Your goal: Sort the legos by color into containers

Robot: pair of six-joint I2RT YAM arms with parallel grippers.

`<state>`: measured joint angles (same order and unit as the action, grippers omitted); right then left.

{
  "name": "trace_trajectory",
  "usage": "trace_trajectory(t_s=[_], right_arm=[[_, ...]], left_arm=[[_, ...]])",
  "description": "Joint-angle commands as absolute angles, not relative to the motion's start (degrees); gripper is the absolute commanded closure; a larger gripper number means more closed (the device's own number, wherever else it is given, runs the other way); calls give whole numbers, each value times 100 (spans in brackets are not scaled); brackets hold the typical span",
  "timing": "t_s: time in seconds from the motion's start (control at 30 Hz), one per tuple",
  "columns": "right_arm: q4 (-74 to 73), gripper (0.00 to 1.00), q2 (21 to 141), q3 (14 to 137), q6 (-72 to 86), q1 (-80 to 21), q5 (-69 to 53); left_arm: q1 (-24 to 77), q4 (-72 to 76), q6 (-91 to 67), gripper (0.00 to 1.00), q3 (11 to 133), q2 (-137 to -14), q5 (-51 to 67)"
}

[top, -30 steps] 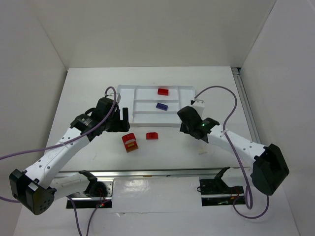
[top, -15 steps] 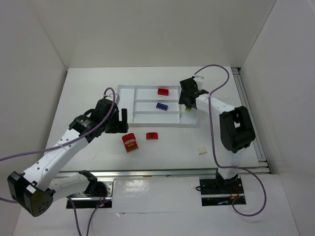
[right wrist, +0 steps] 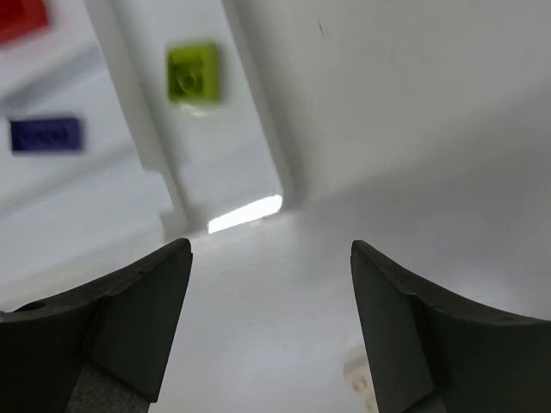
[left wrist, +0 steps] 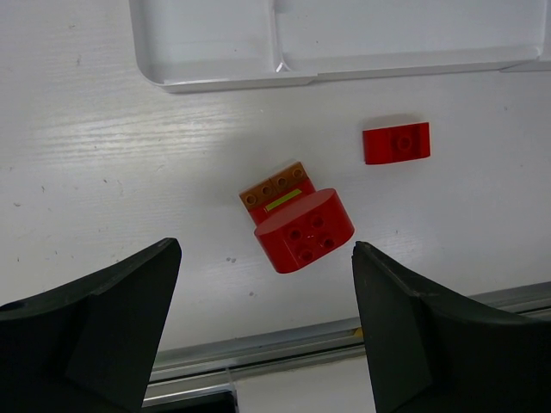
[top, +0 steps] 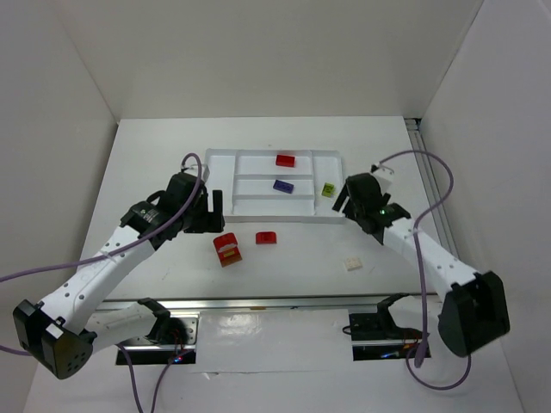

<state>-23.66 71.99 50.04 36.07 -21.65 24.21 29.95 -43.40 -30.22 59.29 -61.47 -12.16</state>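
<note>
Lime brick (top: 328,189) sits in tray (top: 258,151); right gripper (right wrist: 269,258) wide, empty. Left gripper (left wrist: 265,249) wide above red brick (left wrist: 303,229) touching orange-brown brick (left wrist: 275,191): best pinch red alone, squarely

blocking: tray wall (top: 275,219), red-orange brick cluster (top: 226,249) | passable: table (top: 301,258) beside cream brick (top: 353,263)

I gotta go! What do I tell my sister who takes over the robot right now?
Both claws open and empty: left claw hovers over loose bricks, right claw near the tray.
Done: red brick in the far slot, blue brick in the middle slot, lime green brick in the right end section.
Left on the table: big red brick against the orange-brown brick, small red brick, cream-white brick.
</note>
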Motion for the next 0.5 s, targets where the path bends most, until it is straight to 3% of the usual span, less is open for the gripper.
trace_trajectory(t_s=[0.0, 0.27, 0.47], right_arm=[[-3145, 19, 6339, 3816, 4779, -2495, 2180], [-4763, 14, 5502, 3375, 6546, -2821, 2540], [-4966, 14, 5940, 3375, 7014, -2821, 2487]], left_arm=[[3023, -4333, -3023, 8, 6135, -6047, -1283], [3023, -4228, -3023, 8, 6135, -6223, -1117], [3076, -4166, -3023, 8, 6083, -6275, -1055]])
